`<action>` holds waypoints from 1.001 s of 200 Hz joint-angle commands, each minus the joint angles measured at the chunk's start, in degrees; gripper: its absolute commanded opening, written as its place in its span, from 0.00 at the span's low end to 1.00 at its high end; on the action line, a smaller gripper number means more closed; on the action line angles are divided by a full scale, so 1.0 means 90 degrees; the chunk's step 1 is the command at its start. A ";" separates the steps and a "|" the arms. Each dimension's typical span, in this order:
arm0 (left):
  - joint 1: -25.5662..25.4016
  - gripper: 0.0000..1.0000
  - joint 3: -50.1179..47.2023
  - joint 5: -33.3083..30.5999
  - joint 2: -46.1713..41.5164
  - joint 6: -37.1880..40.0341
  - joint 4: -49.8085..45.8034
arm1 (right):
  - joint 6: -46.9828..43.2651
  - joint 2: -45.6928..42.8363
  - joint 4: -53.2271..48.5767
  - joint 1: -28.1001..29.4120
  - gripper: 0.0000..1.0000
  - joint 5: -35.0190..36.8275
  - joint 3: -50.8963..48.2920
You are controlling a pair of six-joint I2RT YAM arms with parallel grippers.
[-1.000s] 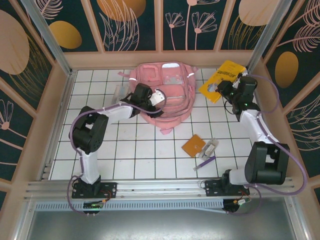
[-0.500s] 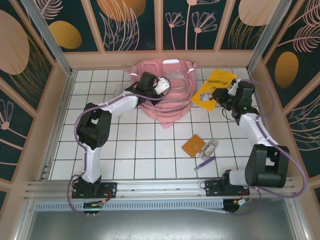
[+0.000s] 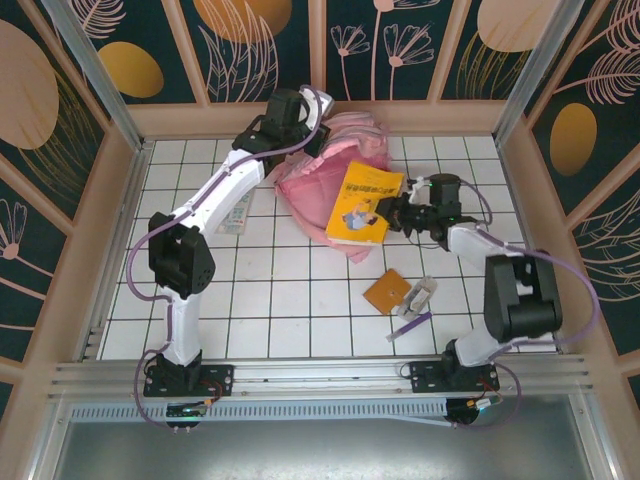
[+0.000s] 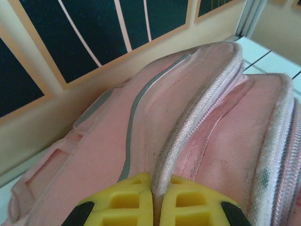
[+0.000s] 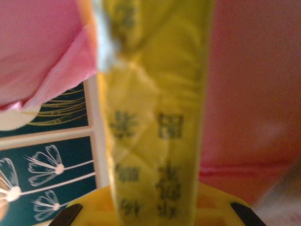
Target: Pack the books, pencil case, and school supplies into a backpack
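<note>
Moved: yellow booklet [image 3: 366, 203] now over backpack [image 3: 312, 188] | right gripper [image 3: 392, 214] clamps it, print blurred | left gripper [image 4: 155, 200] pinches zipper [image 4: 188, 127], cropped in your view.

Pink backpack [image 3: 305, 188] with silver strip [image 4: 133, 120], yellow booklet [image 3: 365, 205] with dark print, orange square booklet [image 3: 386, 292], white black-gridded table [image 3: 280, 290].

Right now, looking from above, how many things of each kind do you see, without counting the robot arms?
backpack: 1, pink
books: 2, the yellow booklet and the orange square booklet
pencil case: 1
small supplies: 2, the purple pen and the whitish-grey lump
Total: 6
</note>
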 commanded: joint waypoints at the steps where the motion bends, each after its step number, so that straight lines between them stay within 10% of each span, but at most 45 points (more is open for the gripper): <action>1: -0.0080 0.00 0.0326 0.0775 -0.0249 -0.0852 0.0664 | 0.1776 0.0386 0.2140 0.0280 0.00 0.0009 0.0191; 70: -0.0127 0.00 -0.0905 0.1341 -0.0989 -0.1667 0.1307 | 0.4142 0.1612 0.5456 0.0721 0.00 0.1158 0.0381; 200: -0.0243 0.00 -0.1777 0.2111 -0.1550 -0.2700 0.2184 | 0.3886 0.3273 0.2950 0.1470 0.03 0.5251 0.2341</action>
